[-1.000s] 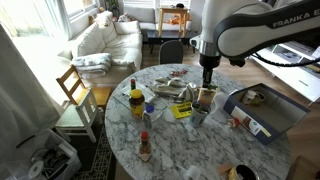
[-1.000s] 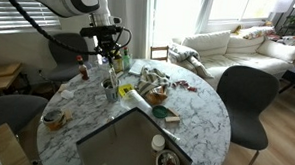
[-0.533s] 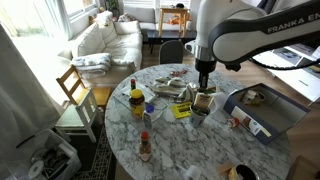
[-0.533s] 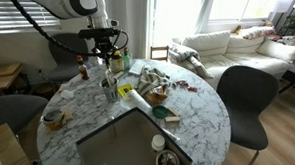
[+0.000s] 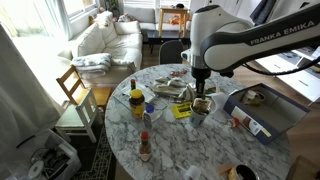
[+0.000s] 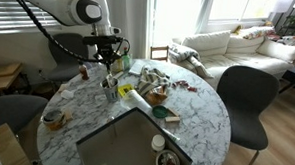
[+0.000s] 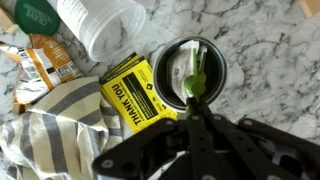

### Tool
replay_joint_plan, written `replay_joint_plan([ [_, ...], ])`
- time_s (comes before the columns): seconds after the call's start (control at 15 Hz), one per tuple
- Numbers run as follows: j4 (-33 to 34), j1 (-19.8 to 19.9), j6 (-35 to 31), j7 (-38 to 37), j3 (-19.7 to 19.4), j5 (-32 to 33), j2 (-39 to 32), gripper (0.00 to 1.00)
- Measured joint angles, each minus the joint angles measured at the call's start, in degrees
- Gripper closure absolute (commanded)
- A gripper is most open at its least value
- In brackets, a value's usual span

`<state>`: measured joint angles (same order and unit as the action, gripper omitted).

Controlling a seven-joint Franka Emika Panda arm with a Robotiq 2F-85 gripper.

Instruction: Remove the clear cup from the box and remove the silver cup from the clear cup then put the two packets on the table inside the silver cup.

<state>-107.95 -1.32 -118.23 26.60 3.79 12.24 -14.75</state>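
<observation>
- My gripper comes in from the bottom of the wrist view. Its fingers are drawn together on a thin green plastic piece.
- The green piece points down into the mouth of the silver cup. The cup stands upright on the marble directly under the fingers, and I cannot tell whether the piece touches its inside.
- A yellow packet lies flat against the side of the silver cup, printed face up.
- A striped cloth is bunched just beside the yellow packet, and a white round container lies near the cup on the same side.
- In an exterior view the gripper hangs low over the clutter in the middle of the round table, with the yellow packet just beside it.
- The box sits at the table's edge, well apart from the gripper. In an exterior view it fills the near side of the table.
- A pale sofa stands beyond the table.
</observation>
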Motion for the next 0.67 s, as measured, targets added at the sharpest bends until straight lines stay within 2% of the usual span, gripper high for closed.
replay_joint_plan([
  [0.67,-0.72,0.88,-5.24,-0.84,-0.04,-3.19,-4.4,0.99],
])
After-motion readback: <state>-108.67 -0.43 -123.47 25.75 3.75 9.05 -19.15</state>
